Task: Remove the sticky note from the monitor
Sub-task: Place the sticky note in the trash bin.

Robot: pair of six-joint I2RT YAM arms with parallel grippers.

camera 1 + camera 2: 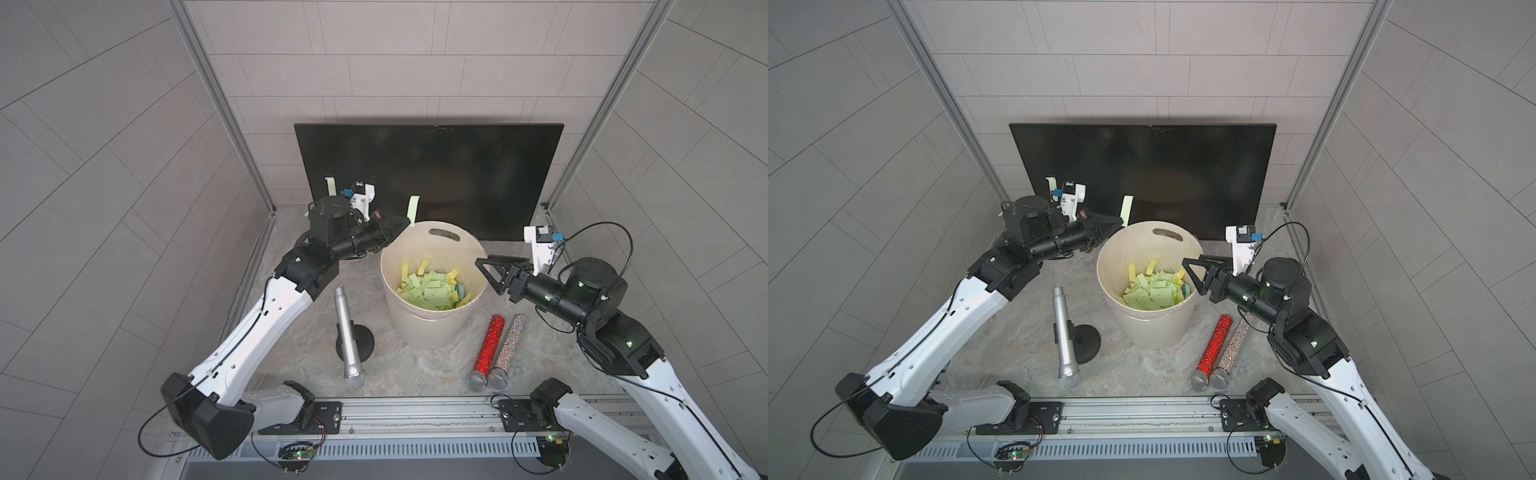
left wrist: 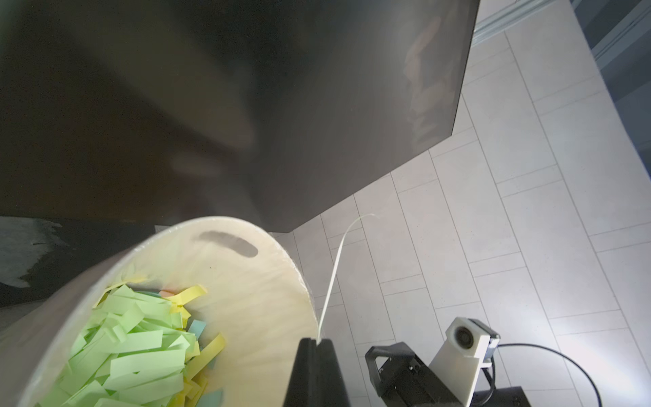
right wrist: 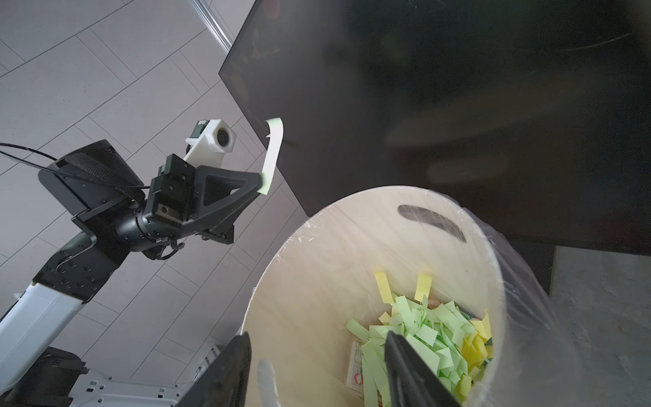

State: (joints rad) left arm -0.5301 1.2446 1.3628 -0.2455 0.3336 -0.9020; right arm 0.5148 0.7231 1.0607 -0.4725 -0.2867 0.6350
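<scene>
One note [image 1: 413,208]: light, limp, likely tears; left gripper [image 1: 407,224] pinches its lower end, bucket's [image 1: 428,328] eleven o'clock. Three o'clock: right gripper [image 1: 487,275], spread, empty.

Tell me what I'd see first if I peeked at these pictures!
The cream bucket in the middle of the table, holding green and yellow paper strips, jumps out first. Behind it a big black monitor stands at the back, and the left hand pinches a pale green sticky note by the bucket's rim.
</scene>
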